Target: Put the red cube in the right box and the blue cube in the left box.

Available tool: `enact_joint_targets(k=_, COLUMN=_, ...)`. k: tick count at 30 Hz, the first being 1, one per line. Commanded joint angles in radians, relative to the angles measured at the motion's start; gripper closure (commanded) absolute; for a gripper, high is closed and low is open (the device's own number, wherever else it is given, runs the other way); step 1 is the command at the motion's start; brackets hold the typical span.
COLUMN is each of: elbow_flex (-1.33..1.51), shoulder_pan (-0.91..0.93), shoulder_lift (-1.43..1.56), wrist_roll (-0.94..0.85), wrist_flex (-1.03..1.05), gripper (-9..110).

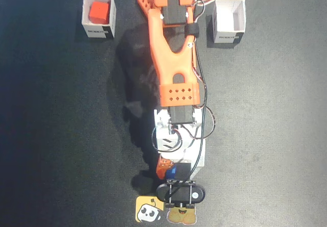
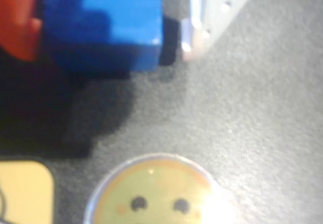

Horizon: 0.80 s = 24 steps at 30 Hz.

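Blue fills the top of the wrist view, where your gripper is closing on the blue cube between an orange finger on one side and a pale one on the other, just above the dark counter and two smiley stickers (a round one directly below). If the grip sits near one edge, the cube could twist or drop on the long swing away. The red cube already lies in one box, so you must carry to the empty box, far off behind the gripper beside the arm's base; clipping its thin wall would tip it.
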Motion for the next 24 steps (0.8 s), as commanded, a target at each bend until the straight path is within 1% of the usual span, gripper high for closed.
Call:
enact_joint_targets(k=1, elbow_flex=-0.067, shoulder_pan=-0.006, shoulder_lift=0.009, wrist_roll=-0.002, wrist_flex=-0.015, gripper=83)
enact_joint_targets(k=12, elbow_flex=-0.051, shoulder_pan=0.005, shoulder_lift=0.015, wrist_roll=0.006, wrist_flex=0.003, gripper=92)
enact_joint_targets(k=24, elbow_flex=0.120, shoulder_pan=-0.018, shoulder_lift=0.183, wrist_roll=0.012, wrist_flex=0.041, gripper=92)
